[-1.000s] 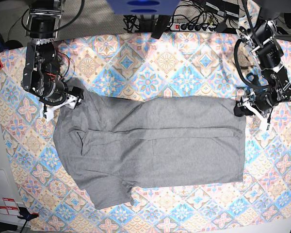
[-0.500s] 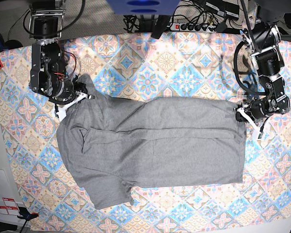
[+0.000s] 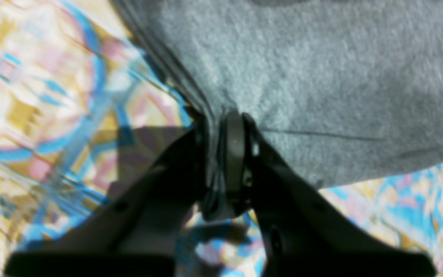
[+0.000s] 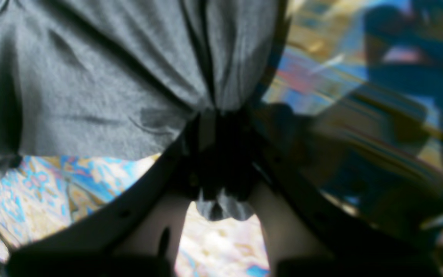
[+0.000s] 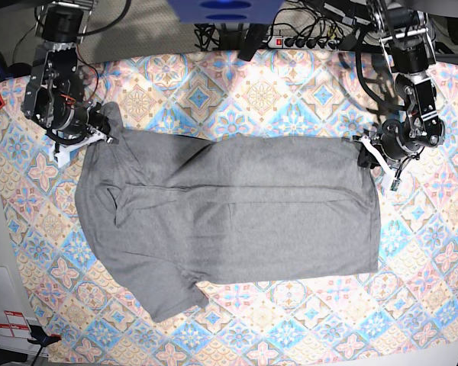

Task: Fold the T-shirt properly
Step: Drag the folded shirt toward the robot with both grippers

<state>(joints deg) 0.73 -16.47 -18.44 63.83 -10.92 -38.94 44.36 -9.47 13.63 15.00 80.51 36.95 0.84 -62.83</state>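
Early stage: shirt [image 5: 229, 221] spread on tabletop [image 5: 275, 99], only its far side folded over. Left pincer [image 5: 364, 155] clamps hem corner, right pincer [image 5: 104, 131] clamps shoulder corner.

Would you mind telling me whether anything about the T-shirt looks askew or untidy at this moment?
Yes. The T-shirt lies skewed: its lower-left sleeve sticks out toward the front edge, and creases run across the body. The right gripper and left gripper pinch its upper corners, bunching the fabric there.
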